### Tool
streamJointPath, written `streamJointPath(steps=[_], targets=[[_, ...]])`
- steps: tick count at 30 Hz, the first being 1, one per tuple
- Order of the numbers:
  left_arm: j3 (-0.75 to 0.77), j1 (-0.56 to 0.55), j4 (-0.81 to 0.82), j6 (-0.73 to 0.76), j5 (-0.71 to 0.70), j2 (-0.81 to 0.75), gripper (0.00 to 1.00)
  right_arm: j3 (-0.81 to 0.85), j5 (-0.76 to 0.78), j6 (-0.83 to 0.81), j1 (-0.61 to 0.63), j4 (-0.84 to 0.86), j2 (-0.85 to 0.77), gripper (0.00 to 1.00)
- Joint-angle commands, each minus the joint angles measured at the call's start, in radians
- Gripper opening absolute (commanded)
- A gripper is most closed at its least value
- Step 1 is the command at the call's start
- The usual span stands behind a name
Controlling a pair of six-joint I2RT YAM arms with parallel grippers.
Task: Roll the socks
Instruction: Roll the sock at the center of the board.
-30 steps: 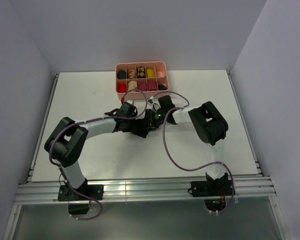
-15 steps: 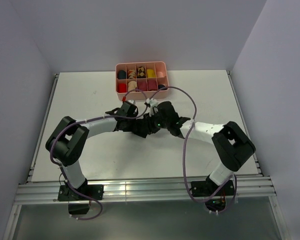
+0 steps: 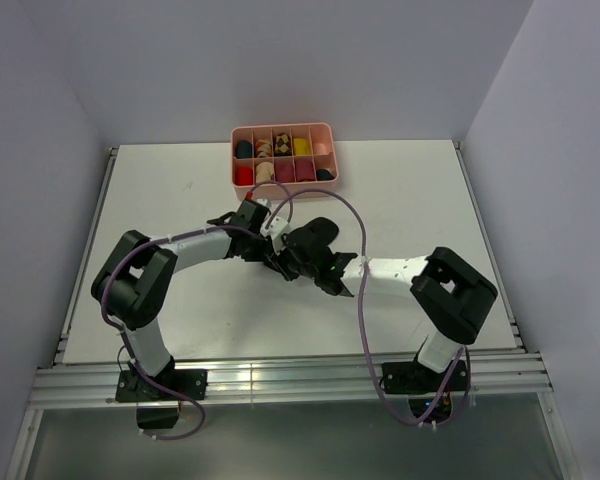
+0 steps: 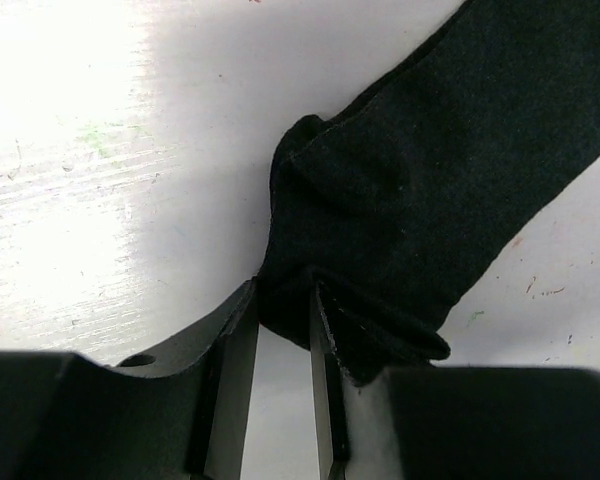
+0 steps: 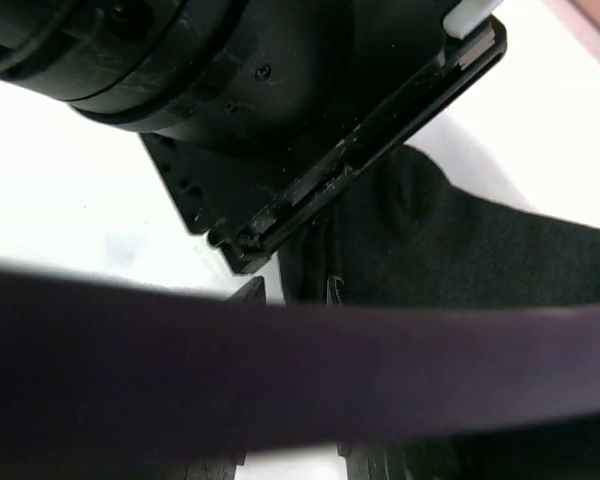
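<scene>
Black sock (image 4: 420, 170) lies near the middle of the table (image 3: 430, 200), at 6 o'clock from the pink tray (image 3: 330, 152). In the overhead view both wrists hide part of it. Over the last second my right arm (image 3: 390, 270) has dropped its elbow low and swung it out toward 4 o'clock. That brings the right end effector (image 5: 292, 288) in tight against the left one, while the left arm has barely shifted. The left end effector (image 4: 283, 292) stands narrow, pinching a bunched end of the sock, and the rest trails toward 1 o'clock in its wrist view. On the right, a purple cable (image 5: 300, 370) covers the fingers. Their tips show beside dark fabric, but I cannot tell whether they grip. I judge both end effectors are now at the same end, ready to start the roll.
</scene>
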Motion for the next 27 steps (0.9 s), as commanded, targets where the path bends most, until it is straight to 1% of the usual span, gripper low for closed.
streamJointPath(steps=[1,7,9,12,13,16,17,19,20,21,23,24,27], targets=[[-0.016,0.014,-0.098,0.044,0.006,0.065,0.32,0.022,0.07,-0.09,0.042,0.018,0.054,0.38],[-0.003,0.019,-0.106,0.046,0.006,0.073,0.32,0.035,0.076,-0.074,0.046,-0.008,0.106,0.39],[0.0,0.02,-0.109,0.046,0.006,0.073,0.32,0.013,0.073,-0.053,0.046,-0.004,0.088,0.38],[-0.003,0.023,-0.11,0.047,0.006,0.074,0.31,-0.03,0.082,-0.01,0.045,0.013,-0.016,0.4],[-0.003,0.024,-0.11,0.046,0.006,0.073,0.32,-0.039,0.093,0.01,0.045,0.014,-0.074,0.4],[-0.005,0.025,-0.11,0.046,0.003,0.073,0.31,-0.093,0.163,0.064,0.037,0.047,-0.182,0.42],[-0.005,0.027,-0.109,0.047,0.003,0.073,0.31,-0.132,0.178,0.073,0.034,0.065,-0.208,0.45],[-0.008,0.025,-0.109,0.05,0.003,0.071,0.31,-0.169,0.232,0.129,0.023,0.106,-0.275,0.57],[-0.008,0.025,-0.11,0.05,0.002,0.071,0.31,-0.188,0.251,0.15,0.017,0.111,-0.289,0.65],[-0.008,0.025,-0.11,0.05,0.0,0.07,0.31,-0.189,0.231,0.168,0.013,0.096,-0.306,0.76],[-0.004,0.025,-0.116,0.056,-0.003,0.068,0.31,-0.194,0.174,0.179,-0.019,0.081,-0.316,0.81],[0.0,0.025,-0.118,0.059,-0.003,0.067,0.31,-0.202,0.154,0.171,-0.026,0.087,-0.322,0.85],[0.013,0.027,-0.13,0.075,-0.006,0.073,0.31,-0.214,0.093,0.127,-0.024,0.108,-0.311,0.89]])
